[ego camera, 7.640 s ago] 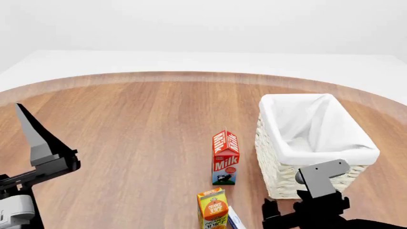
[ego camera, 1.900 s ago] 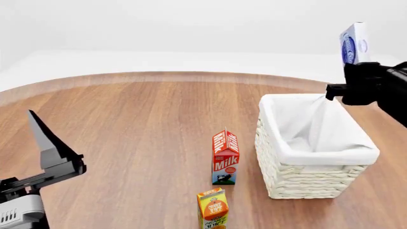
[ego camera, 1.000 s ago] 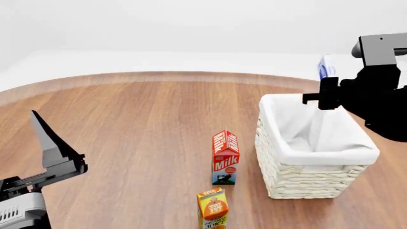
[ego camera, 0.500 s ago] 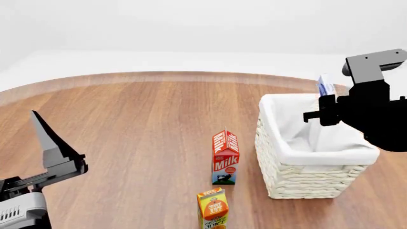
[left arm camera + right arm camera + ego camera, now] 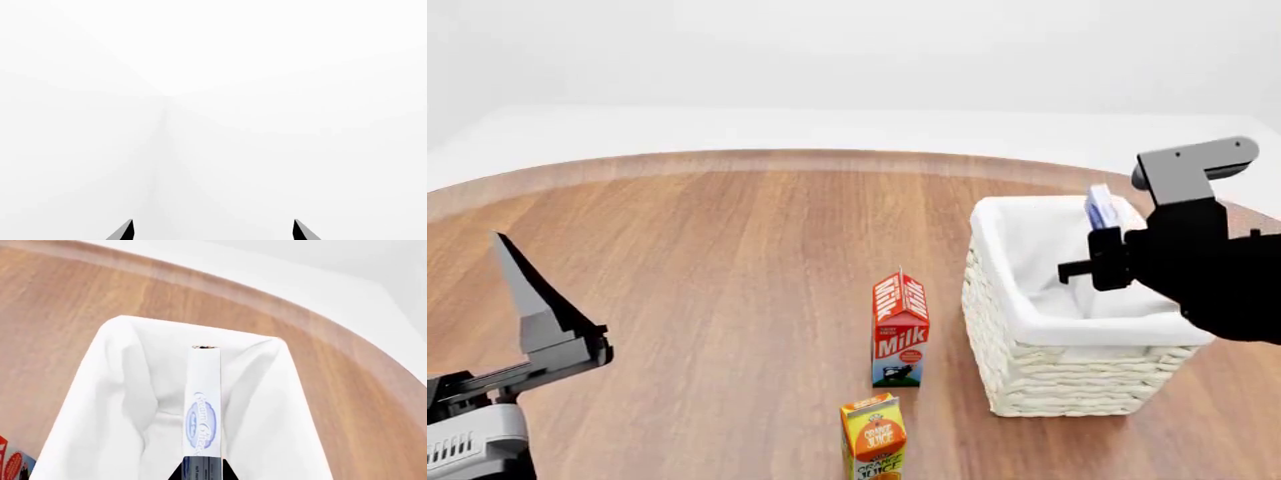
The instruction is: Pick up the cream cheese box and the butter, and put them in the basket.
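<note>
My right gripper (image 5: 1098,248) is shut on the cream cheese box (image 5: 1102,209), a flat blue-and-white box held edge-on over the cream-white basket (image 5: 1061,380). In the right wrist view the box (image 5: 203,405) points down into the basket's white cloth liner (image 5: 120,390), its far end near the liner's back wall. My left gripper (image 5: 541,310) is open and empty, low at the left; its wrist view shows only two fingertips (image 5: 125,231) against blank white. The butter is out of view.
A red-white milk carton (image 5: 900,328) stands just left of the basket. An orange juice carton (image 5: 874,437) stands in front of it near the view's lower edge. The round wooden table (image 5: 721,260) stretches left and back.
My right gripper has come down with the cream cheese box, from above the basket's far rim to inside its opening. The left arm has barely moved.
</note>
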You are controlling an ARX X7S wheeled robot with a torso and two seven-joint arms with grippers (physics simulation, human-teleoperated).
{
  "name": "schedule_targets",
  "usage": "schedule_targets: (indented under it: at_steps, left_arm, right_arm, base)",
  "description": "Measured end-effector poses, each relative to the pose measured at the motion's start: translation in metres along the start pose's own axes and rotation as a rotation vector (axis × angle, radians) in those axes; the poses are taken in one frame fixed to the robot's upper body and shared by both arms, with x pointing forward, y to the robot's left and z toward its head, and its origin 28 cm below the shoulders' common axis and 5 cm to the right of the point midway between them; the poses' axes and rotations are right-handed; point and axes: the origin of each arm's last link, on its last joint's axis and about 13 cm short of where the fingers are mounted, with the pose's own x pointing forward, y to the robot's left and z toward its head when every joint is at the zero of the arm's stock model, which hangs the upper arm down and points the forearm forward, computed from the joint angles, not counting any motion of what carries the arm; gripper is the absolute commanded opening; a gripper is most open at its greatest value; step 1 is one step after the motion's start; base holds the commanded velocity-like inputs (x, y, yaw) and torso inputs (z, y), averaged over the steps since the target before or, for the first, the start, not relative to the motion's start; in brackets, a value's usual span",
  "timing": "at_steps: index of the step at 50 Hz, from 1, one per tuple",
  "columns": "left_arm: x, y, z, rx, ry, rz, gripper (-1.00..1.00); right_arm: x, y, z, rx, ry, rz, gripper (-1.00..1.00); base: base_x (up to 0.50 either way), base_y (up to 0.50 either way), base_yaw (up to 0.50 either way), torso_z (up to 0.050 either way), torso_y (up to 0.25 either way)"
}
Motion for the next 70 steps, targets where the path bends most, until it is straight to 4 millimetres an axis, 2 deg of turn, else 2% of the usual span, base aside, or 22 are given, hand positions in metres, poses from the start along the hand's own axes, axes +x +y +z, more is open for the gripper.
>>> schedule_targets:
  at_steps: [14, 15, 35, 43, 49, 57, 70]
  left_arm:
    - [0.000, 0.000, 0.000, 0.001, 0.001, -0.001, 1.00]
    - [0.000, 0.000, 0.000, 0.001, 0.001, -0.001, 1.00]
    - [0.000, 0.000, 0.000, 0.001, 0.002, -0.001, 1.00]
    - [0.000, 0.000, 0.000, 0.002, 0.001, -0.001, 1.00]
    - [0.000, 0.000, 0.000, 0.002, 0.000, 0.000, 1.00]
    - [0.000, 0.000, 0.001, 0.002, -0.002, 0.000, 1.00]
    - [0.000, 0.001, 0.002, 0.004, -0.008, 0.004, 1.00]
  right_arm:
    - [0.004, 0.000, -0.007, -0.002, 0.020, -0.002, -1.00]
    - [0.004, 0.001, -0.007, -0.002, 0.021, 0.000, 1.00]
    - [0.003, -0.001, -0.004, -0.016, 0.002, -0.004, 1.00]
    - [-0.007, 0.000, -0.004, -0.029, -0.026, 0.007, 1.00]
    - [-0.025, 0.004, -0.006, -0.047, -0.072, 0.035, 1.00]
    - [-0.062, 0.015, -0.004, -0.101, -0.184, 0.081, 1.00]
    - [-0.116, 0.050, -0.015, -0.245, -0.333, 0.226, 1.00]
  base:
    - [0.00, 0.00, 0.00, 0.000, 0.000]
    - [0.00, 0.00, 0.00, 0.000, 0.000]
    - [0.00, 0.00, 0.00, 0.000, 0.000]
    - [0.00, 0.00, 0.00, 0.000, 0.000]
    - [0.00, 0.00, 0.00, 0.000, 0.000]
    - [0.00, 0.00, 0.00, 0.000, 0.000]
    - [0.00, 0.00, 0.00, 0.000, 0.000]
